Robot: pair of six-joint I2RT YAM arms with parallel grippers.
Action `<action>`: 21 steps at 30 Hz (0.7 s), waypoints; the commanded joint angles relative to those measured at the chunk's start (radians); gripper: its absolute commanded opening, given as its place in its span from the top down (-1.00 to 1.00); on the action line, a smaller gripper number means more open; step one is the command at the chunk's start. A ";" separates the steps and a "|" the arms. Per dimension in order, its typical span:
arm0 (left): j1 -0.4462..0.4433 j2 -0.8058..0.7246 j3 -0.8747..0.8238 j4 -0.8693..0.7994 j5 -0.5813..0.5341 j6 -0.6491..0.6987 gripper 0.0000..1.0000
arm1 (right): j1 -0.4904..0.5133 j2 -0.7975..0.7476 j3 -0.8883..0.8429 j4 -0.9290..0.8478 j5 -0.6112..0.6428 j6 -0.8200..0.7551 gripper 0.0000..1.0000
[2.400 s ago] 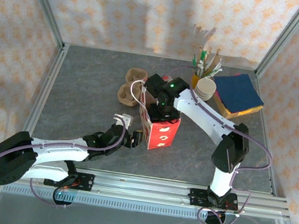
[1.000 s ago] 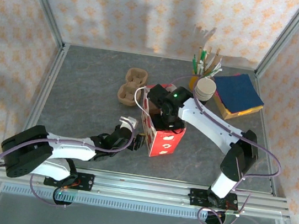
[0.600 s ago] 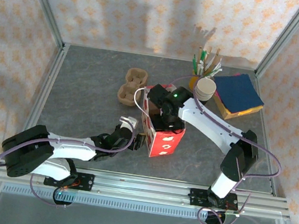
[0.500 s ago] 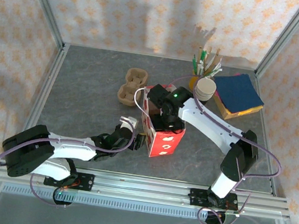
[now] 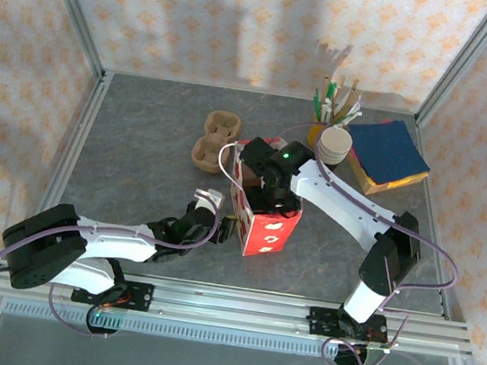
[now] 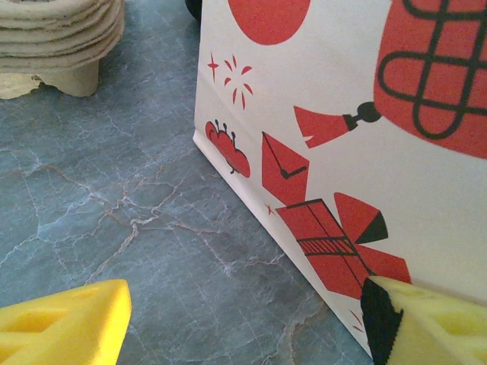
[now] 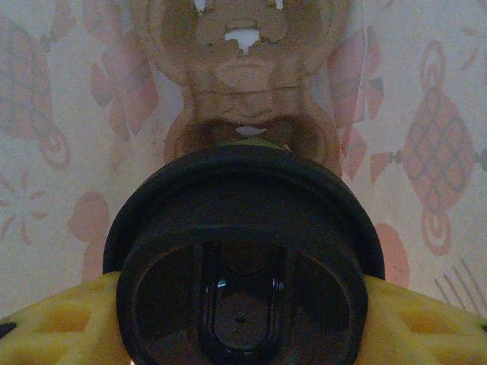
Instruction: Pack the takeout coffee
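The takeout coffee [image 7: 242, 274] shows from above as a round black lid, its side wall hidden beneath. My right gripper [image 7: 242, 323] is shut on it, one yellow finger [image 7: 53, 327] on each side. Cup and gripper are down inside the red-and-white paper bag [image 5: 263, 220], whose patterned walls surround them. A brown pulp cup carrier [image 7: 243, 99] lies on the bag's floor under the cup. From the top, my right gripper [image 5: 266, 184] reaches into the bag's mouth. My left gripper [image 6: 243, 312] stands open low on the table, its right finger [image 6: 426, 327] against the bag's [image 6: 365, 114] lower wall.
A stack of pulp carriers [image 5: 215, 139] sits behind and left of the bag. A stack of lidless cups [image 5: 333, 144], a holder of stirrers and straws [image 5: 336, 105] and blue and yellow napkins [image 5: 388, 155] stand at the back right. Metal frame rails edge the table.
Over the earlier frames my right arm came nearer and lower into the bag, and my left arm stretched out to the bag's base. My left gripper is still moving slowly; my right gripper is at rest.
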 commanded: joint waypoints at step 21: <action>-0.009 -0.011 0.010 -0.008 -0.044 0.018 -0.62 | 0.002 -0.015 0.022 -0.016 0.020 -0.009 0.03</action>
